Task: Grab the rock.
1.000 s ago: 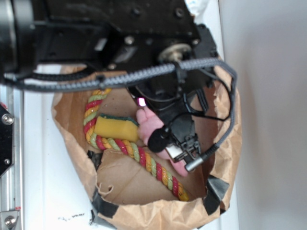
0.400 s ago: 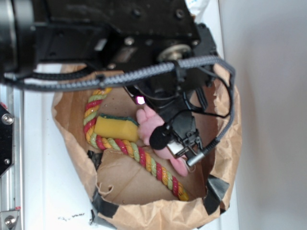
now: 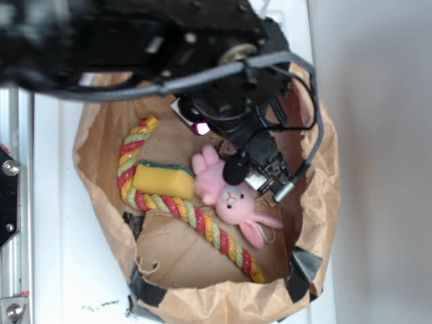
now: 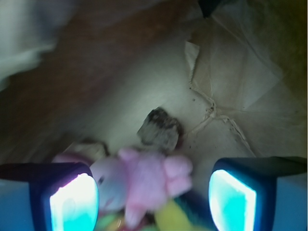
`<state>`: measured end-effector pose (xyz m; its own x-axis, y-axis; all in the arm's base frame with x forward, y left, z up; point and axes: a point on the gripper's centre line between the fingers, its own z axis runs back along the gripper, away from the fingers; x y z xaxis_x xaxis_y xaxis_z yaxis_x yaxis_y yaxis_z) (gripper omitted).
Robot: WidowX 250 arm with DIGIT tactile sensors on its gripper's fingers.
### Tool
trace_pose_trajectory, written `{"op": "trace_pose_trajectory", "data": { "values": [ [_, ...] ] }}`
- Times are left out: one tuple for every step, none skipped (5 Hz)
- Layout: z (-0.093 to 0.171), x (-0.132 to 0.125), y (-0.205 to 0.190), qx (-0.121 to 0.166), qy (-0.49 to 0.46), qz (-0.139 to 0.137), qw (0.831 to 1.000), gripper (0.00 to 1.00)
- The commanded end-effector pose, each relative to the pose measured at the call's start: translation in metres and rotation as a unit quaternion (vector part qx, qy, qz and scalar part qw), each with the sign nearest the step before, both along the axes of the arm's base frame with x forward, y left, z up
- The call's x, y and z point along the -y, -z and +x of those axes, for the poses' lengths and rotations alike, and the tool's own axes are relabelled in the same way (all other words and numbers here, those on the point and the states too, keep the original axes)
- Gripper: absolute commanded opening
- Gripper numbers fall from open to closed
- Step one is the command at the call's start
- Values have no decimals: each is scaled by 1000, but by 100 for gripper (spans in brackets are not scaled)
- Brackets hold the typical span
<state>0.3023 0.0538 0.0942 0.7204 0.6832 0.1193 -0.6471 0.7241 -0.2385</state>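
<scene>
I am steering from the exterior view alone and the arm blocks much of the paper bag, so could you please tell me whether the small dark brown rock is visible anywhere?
Observer: Yes. In the wrist view the small dark brown, rough-surfaced rock lies on the brown paper bag floor, just beyond the pink plush bunny.
Operator: Thank you. Is the pincer open?
Observer: Yes, the pincer is open, its two fingers wide apart with nothing held.
Operator: Is the rock between them?
Observer: Not yet. In that view it sits ahead of the fingertips, roughly centred between them; the bunny fills the gap.
</scene>
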Motion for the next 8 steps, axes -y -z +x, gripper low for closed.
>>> {"op": "trace_pose_trajectory", "data": {
  "values": [
    [35,-45,-13,24,-81,13,996,100],
    [36,-55,-10,18,-97,11,995,100],
    [35,-43,-4,16,-92,8,996,100],
    [34,-30,9,12,-84,16,996,100],
    [19,-27,25,-3,-57,36,998,100],
    [6,-26,30,-4,-42,41,998,100],
    [2,-24,36,-7,-34,46,998,100],
    [-3,-22,41,-12,-26,47,998,100]
  ]
}}
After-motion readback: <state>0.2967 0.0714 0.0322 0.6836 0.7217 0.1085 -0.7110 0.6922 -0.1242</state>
